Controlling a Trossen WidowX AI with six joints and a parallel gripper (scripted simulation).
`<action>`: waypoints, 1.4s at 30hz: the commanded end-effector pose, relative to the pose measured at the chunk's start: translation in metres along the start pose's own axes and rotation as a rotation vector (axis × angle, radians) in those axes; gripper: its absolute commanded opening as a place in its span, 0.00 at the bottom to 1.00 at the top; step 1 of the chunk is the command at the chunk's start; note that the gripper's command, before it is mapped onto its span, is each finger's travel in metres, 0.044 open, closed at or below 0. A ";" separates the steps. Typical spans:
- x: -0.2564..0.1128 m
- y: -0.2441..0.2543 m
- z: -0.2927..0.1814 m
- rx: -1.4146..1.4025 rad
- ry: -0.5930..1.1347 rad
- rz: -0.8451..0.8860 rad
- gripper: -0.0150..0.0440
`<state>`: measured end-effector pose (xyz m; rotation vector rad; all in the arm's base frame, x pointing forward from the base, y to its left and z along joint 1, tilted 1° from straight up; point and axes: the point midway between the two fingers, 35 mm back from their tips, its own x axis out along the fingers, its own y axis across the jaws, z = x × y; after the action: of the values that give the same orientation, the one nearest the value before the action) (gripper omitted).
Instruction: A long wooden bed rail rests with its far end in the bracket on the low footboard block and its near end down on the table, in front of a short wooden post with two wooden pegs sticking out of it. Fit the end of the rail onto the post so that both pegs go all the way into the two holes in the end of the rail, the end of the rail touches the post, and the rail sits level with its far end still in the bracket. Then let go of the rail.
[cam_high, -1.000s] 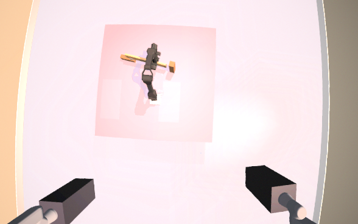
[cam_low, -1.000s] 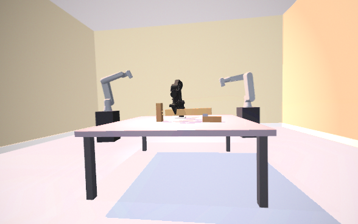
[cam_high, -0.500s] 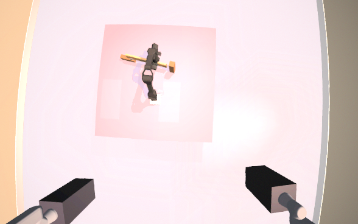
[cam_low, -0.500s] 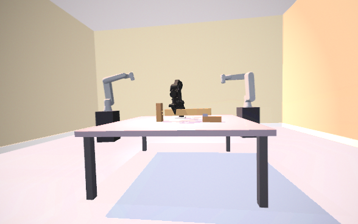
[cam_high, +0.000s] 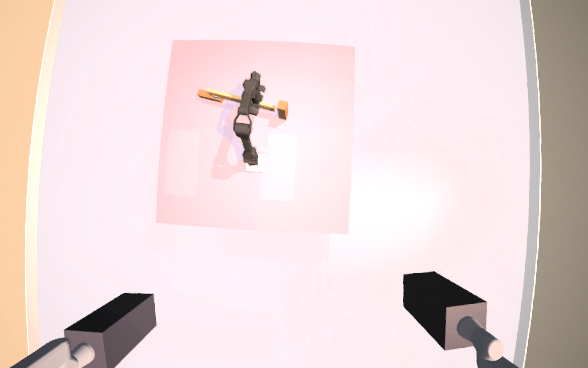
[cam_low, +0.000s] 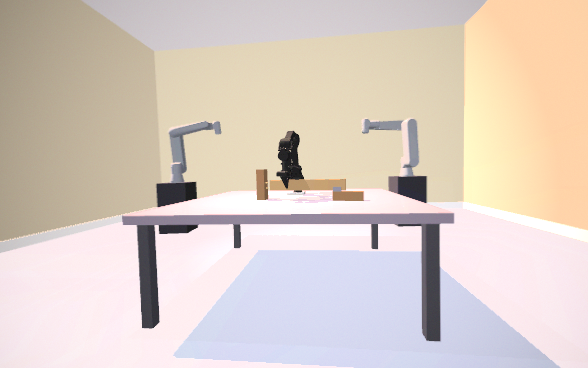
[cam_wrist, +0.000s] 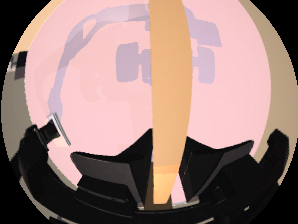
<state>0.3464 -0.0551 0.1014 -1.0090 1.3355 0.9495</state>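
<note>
The wooden rail (cam_high: 267, 106) (cam_low: 320, 184) (cam_wrist: 171, 75) looks level in the exterior view. The gripper (cam_low: 286, 186) (cam_wrist: 169, 135) is shut on the rail, nearer its post end. The post (cam_high: 283, 110) (cam_low: 261, 184) stands upright beyond that end, with a small gap between them. The pegs show only as tiny nubs on the post's rail side; the rail's holes are not visible. The footboard block (cam_high: 210, 96) (cam_low: 348, 196) lies low at the far end. Its grey bracket (cam_low: 337, 189) overlaps the rail's lower edge in that view; whether the rail is seated there cannot be told.
The arm (cam_high: 243, 129) reaches across the table (cam_high: 320, 200) (cam_low: 288, 219) and over the rail. Its shadow falls on the table top. Two pale arms (cam_low: 178, 145) (cam_low: 410, 142) stand on dark pedestals beyond the table, away from the wooden parts.
</note>
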 end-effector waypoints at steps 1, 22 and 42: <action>-0.004 -0.001 0.000 -0.001 -0.011 -0.015 0.25; -0.001 0.000 -0.006 -0.001 -0.010 -0.015 0.25; 0.002 0.000 -0.012 -0.001 -0.010 -0.015 0.25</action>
<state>0.3425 -0.0653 0.0968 -1.0070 1.3269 0.9472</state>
